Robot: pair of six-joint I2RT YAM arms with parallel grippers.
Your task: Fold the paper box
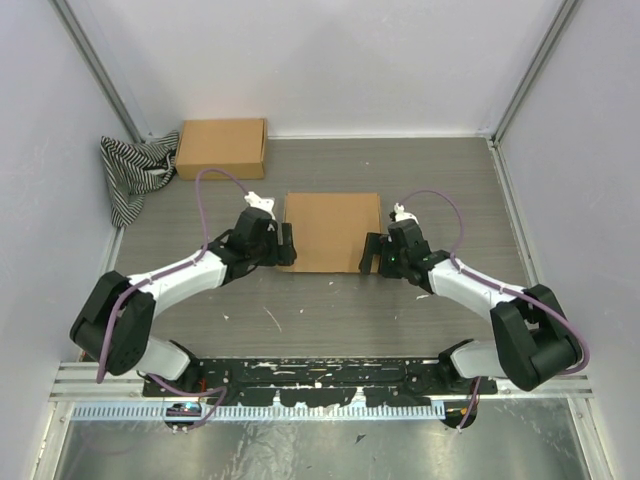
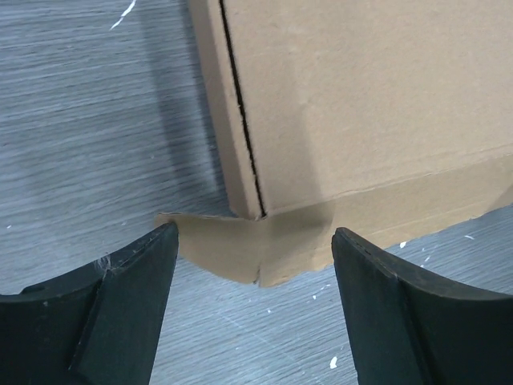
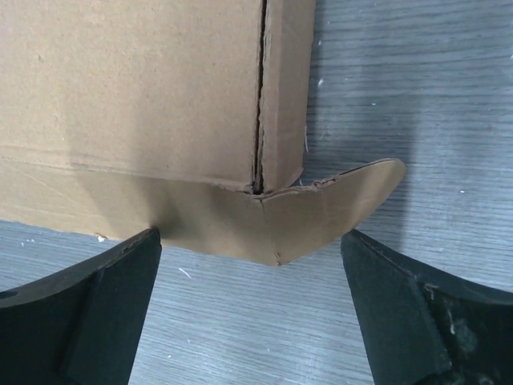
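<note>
The paper box [image 1: 332,231] is a brown cardboard mailer lying closed and flat in the middle of the table. My left gripper [image 1: 288,246] stands open at its near left corner. The left wrist view shows that corner [image 2: 260,212] with a small flap [image 2: 240,249] sticking out just ahead of the spread fingers [image 2: 128,273], which hold nothing. My right gripper [image 1: 368,253] stands open at the near right corner. The right wrist view shows the box [image 3: 160,88] with a curved flap [image 3: 337,208] poking out beyond its corner, between and just ahead of the wide fingers.
A second, fully formed brown cardboard box [image 1: 222,148] sits at the back left. A black-and-white striped cloth [image 1: 135,172] lies crumpled beside it against the left wall. White enclosure walls close in the table on three sides.
</note>
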